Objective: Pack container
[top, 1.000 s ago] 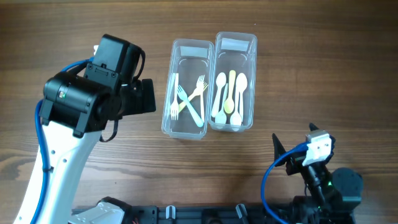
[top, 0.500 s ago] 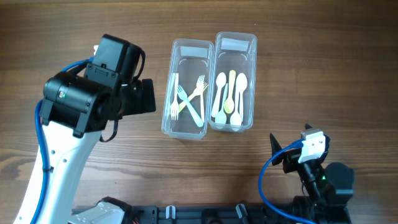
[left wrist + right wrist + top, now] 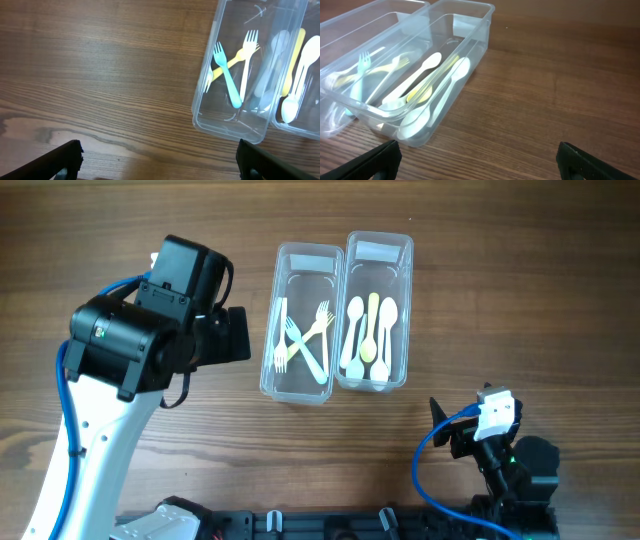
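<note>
Two clear plastic containers stand side by side at the table's middle. The left container [image 3: 267, 350] holds several forks [image 3: 305, 345], white, yellow and light blue. The right container [image 3: 408, 310] holds several spoons [image 3: 370, 335], white and yellow. My left gripper [image 3: 159, 162] is open and empty, left of the fork container [image 3: 206, 107]. My right gripper [image 3: 479, 162] is open and empty, low at the front right, a little in front of the spoon container [image 3: 481, 30].
The wooden table [image 3: 500, 290] lies bare around the containers. The left arm [image 3: 130, 350] stands over the left side. The right arm's wrist and blue cable [image 3: 480, 470] sit at the front right edge.
My right arm has moved down a little toward the table and shifted slightly left. The left arm and the containers have not moved.
</note>
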{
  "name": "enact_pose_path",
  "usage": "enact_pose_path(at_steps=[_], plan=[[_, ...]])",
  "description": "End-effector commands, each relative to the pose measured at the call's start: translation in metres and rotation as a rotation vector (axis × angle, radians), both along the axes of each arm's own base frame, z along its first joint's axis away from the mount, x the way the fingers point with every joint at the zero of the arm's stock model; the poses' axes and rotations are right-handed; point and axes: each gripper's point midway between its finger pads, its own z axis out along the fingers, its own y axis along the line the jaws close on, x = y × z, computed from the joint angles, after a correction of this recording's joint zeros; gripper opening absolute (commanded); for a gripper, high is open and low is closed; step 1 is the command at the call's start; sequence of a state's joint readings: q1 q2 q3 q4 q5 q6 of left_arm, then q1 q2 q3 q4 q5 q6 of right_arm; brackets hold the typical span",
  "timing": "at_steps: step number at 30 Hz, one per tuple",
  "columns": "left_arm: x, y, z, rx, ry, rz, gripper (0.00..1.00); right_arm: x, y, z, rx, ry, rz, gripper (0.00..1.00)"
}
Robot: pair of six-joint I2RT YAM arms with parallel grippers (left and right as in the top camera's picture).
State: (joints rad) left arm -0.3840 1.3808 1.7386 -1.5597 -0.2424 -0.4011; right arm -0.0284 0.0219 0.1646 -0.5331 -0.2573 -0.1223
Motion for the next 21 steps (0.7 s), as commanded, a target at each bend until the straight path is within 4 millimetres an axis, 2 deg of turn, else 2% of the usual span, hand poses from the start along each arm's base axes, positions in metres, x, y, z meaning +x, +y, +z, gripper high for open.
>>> enact_pose_path(at_steps=[1, 21], plan=[[0.0003, 0.0035, 0.0072, 0.003, -0.029, 0.006, 1.00, 0.0011, -0.0039, 0.0005, -0.014, -0.015, -0.018, 1.00], [-0.0004, 0.0039, 0.0099, 0.001, -0.042, 0.005, 1.00, 0.0011, -0.0040, 0.0005, -0.014, -0.015, -0.019, 1.00]])
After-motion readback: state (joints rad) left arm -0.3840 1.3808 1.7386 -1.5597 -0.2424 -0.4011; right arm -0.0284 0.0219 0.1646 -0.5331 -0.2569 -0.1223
